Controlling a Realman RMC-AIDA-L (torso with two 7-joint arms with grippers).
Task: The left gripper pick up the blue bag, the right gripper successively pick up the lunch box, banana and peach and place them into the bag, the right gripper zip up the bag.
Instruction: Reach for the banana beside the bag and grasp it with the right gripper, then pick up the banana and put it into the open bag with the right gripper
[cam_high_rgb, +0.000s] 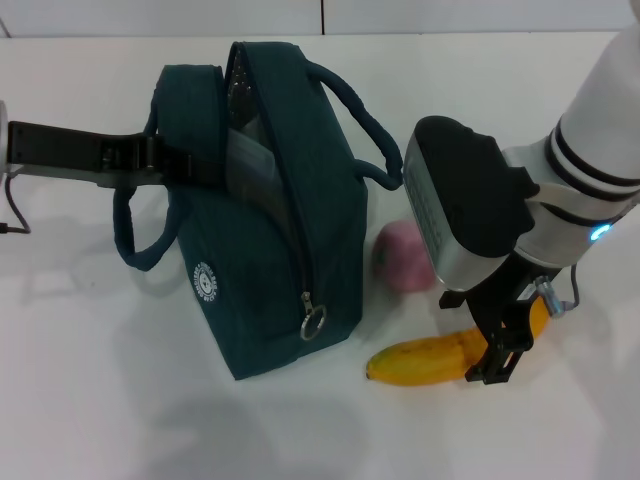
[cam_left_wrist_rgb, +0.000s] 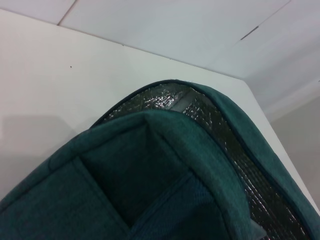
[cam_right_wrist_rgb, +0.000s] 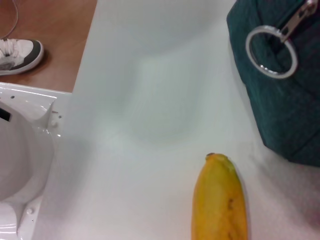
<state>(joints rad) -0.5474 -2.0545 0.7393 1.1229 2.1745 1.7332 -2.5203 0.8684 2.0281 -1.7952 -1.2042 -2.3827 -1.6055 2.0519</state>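
Nearest the robot, the banana (cam_high_rgb: 430, 358) lay flat on the white table (cam_high_rgb: 120, 400), its blunt end pointing left toward the blue bag (cam_high_rgb: 270, 250) and its right part hidden under the right gripper (cam_high_rgb: 505, 350). That gripper reached down from the right with its black fingers (cam_high_rgb: 497, 362) set on either side of the banana's right portion — whether they were pressing it or only straddling it could not be told. In the right wrist view the banana's end (cam_right_wrist_rgb: 218, 205) showed yellow-orange with small brown specks, near the bag's lower corner but apart from it, and the ring zipper pull (cam_right_wrist_rgb: 271, 52) hung against the teal fabric. Just beyond the banana the peach (cam_high_rgb: 402, 256) sat between the bag's right side and the right arm's grey housing. The bag stood upright on the table, a small round white logo (cam_high_rgb: 206, 282) on its near face, its top unzipped and silver foil lining (cam_left_wrist_rgb: 200, 107) showing — a pale flat shape lay inside the opening, too unclear to name. Farther left, the left gripper (cam_high_rgb: 165, 160) came in level from the left edge and was clamped on the bag's upper left side beside a loop handle (cam_high_rgb: 140, 235).
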